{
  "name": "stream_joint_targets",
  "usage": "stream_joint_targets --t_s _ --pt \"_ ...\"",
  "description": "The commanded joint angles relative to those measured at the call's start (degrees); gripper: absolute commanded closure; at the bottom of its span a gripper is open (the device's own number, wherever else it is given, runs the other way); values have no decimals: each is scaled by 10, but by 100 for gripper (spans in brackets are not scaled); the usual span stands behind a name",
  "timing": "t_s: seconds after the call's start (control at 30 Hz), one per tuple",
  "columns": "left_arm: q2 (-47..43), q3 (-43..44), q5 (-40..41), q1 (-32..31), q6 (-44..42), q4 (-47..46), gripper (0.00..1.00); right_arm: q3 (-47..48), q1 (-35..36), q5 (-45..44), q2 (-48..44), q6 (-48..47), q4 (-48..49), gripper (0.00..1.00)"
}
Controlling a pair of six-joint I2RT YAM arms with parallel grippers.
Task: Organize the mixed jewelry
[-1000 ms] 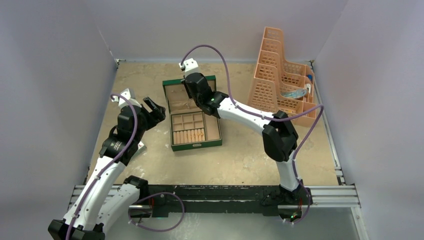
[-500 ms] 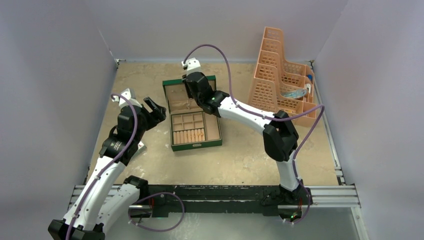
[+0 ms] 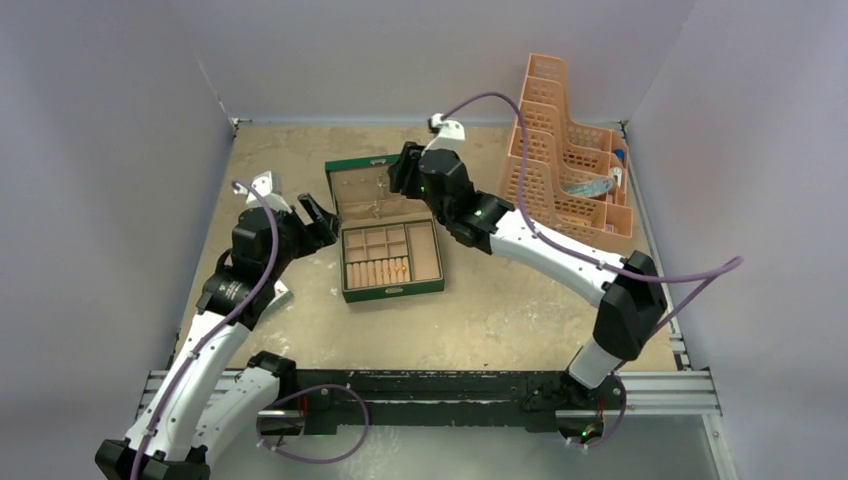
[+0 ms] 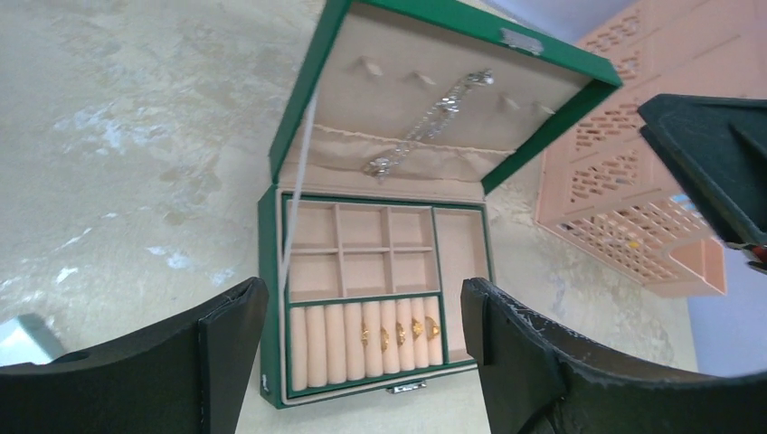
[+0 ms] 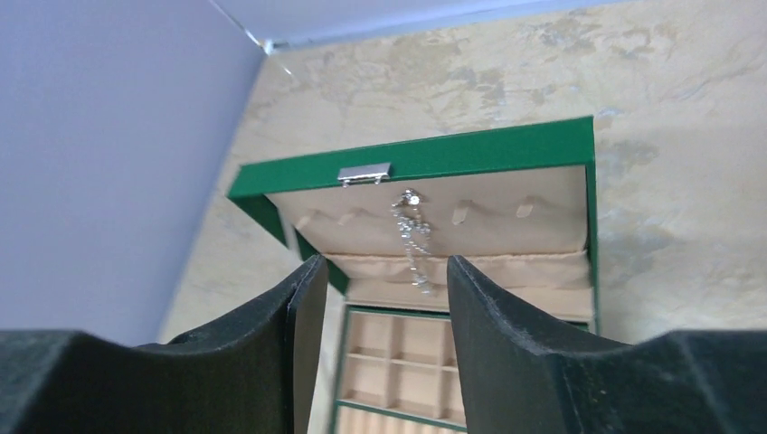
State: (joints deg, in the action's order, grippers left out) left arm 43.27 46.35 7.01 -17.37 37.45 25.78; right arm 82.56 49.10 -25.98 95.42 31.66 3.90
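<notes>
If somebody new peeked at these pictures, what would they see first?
Probably the open green jewelry box in the middle of the table, with a silver chain hanging inside its beige lid. Next come the little gold rings tucked into the front row of rolls, and the tall peach basket rack in the back right corner.

You are looking at a sandy beige table top point(image 3: 480, 310) that is showing pale worn patches. Plain lilac-grey walls are closing it in: left wall point(image 3: 100, 150), back wall point(image 3: 400, 60), right wall point(image 3: 760, 150). A peach lattice rack point(image 3: 545, 170) is standing in the far right corner. A metal rail point(image 3: 660, 380) is running along the near edge. Soft, even light is falling everywhere.
</notes>
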Motion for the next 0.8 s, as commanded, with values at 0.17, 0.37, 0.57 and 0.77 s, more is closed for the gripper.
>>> stream_joint_targets --t_s 0.17,0.37,0.57,0.77 --pt "128 85 -192 0 -58 -99 25 -28 -1 -22 50 337 -10 55" --pt "202 98 -181 -9 -67 -136 31 -37 -1 -1 92 440 2 55" --pt "236 93 -88 -70 -89 -194 42 -32 -5 -14 117 478 20 56" --pt "278 92 36 -103 -104 -217 42 -23 -16 -11 141 518 8 57"
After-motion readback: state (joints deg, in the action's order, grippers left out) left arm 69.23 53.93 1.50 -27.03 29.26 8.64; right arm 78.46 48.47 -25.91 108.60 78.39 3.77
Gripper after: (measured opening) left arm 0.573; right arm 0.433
